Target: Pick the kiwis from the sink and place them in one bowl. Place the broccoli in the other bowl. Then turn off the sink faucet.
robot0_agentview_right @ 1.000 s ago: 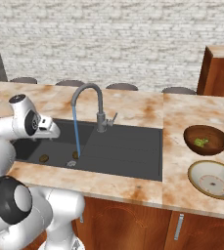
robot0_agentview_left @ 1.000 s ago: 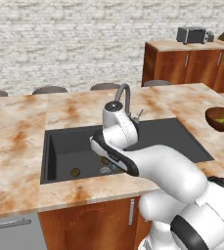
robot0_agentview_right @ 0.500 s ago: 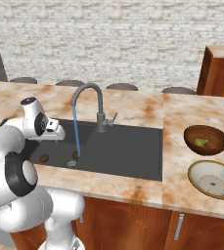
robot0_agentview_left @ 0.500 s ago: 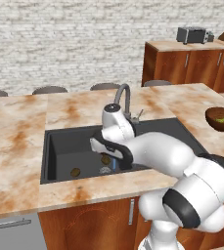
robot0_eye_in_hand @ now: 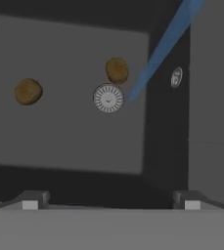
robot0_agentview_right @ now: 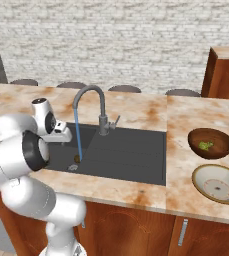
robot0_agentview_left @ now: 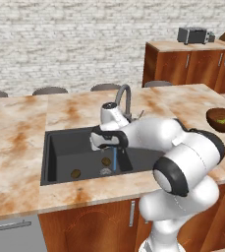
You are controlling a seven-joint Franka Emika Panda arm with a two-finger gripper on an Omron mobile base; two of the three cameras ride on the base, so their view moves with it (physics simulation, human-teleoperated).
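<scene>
Two brown kiwis [robot0_eye_in_hand: 28, 91] [robot0_eye_in_hand: 117, 70] lie on the floor of the dark sink [robot0_agentview_left: 60, 147], one to the left of the round drain [robot0_eye_in_hand: 108, 97], the other right behind it. They also show as kiwis [robot0_agentview_left: 75, 173] [robot0_agentview_left: 105, 161] in the left base view. My gripper [robot0_eye_in_hand: 111, 202] hangs open above the basin, pointing down at them, holding nothing; it is also the gripper [robot0_agentview_left: 103, 146] beside the faucet [robot0_agentview_left: 124, 98]. The faucet [robot0_agentview_right: 93, 100] runs a thin blue stream [robot0_agentview_right: 78, 137]. The broccoli [robot0_agentview_right: 204, 145] lies in the dark wooden bowl [robot0_agentview_right: 211, 142]. The cream bowl [robot0_agentview_right: 218, 183] stands in front of it.
The sink's flat drainboard [robot0_agentview_right: 131, 152] lies right of the basin. Marble counter [robot0_agentview_left: 15, 142] surrounds the sink. Wooden cabinets with a toaster [robot0_agentview_left: 192, 34] stand at the back right. Stool tops [robot0_agentview_left: 50, 90] line the counter's far edge.
The hand has moved a little toward the faucet over the basin while the elbow swung up and to the right. The jaws stay open. Kiwis have not moved.
</scene>
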